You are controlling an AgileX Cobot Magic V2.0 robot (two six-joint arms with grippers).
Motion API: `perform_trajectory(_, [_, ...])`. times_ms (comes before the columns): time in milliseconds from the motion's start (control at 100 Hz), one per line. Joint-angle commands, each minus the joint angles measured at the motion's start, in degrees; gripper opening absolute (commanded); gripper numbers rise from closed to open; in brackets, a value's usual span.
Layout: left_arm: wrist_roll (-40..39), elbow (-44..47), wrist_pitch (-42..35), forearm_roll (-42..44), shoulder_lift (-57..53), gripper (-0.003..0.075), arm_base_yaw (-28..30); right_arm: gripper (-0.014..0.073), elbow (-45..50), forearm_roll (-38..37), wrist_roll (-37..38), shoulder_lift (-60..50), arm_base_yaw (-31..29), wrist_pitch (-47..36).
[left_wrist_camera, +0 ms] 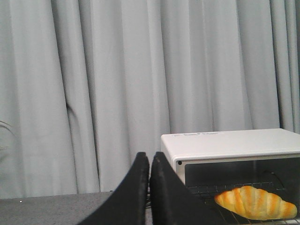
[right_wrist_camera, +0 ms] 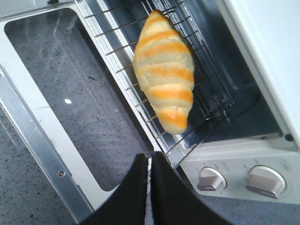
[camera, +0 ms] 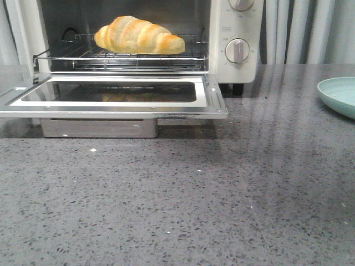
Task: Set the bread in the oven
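Front view: bread (camera: 139, 36) sits on our oven (camera: 238, 39) rack, delivered; both tools (left_wrist_camera: 149, 187) (right_wrist_camera: 149, 187) clenched empty, clear.

A grey speckled stone-look countertop (camera: 222, 199) fills the near and middle ground. At its far right edge sits a pale green plate (camera: 339, 95), cut off by the frame, possibly a shallow dish. Behind everything hang pale grey pleated curtains (left_wrist_camera: 117, 84).

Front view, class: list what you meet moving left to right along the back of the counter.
bread on the rack of the open oven → oven knob → pale green plate.
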Motion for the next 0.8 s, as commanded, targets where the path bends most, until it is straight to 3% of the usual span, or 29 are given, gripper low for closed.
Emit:
perform_trajectory(0, [-0.32, -0.31, -6.07, -0.72, 1.09, -0.0022, 0.21, -0.0049, -1.81, -2.44, 0.43, -5.06, -0.41, -0.66])
perform_trajectory(230, [-0.32, 0.87, -7.21, -0.72, 1.09, -0.0022, 0.21, -0.0049, -1.81, -4.14, 0.43, -10.16, -0.41, 4.00])
perform_trajectory(360, [-0.32, 0.87, -7.78, -0.72, 1.09, -0.0022, 0.21, -0.0049, -1.81, -9.25, 0.54, -12.34, -0.41, 8.84])
perform_trajectory(490, [-0.32, 0.87, -8.98, -0.72, 1.09, -0.0022, 0.21, -0.0049, -1.81, -13.01, 0.47, -15.13, -1.10, 7.04])
perform_trajectory(790, [-0.32, 2.39, -11.16, -0.86, 1.09, -0.0022, 0.21, -0.0049, -1.13, -13.11, 0.67, -22.45, -15.55, 5.47])
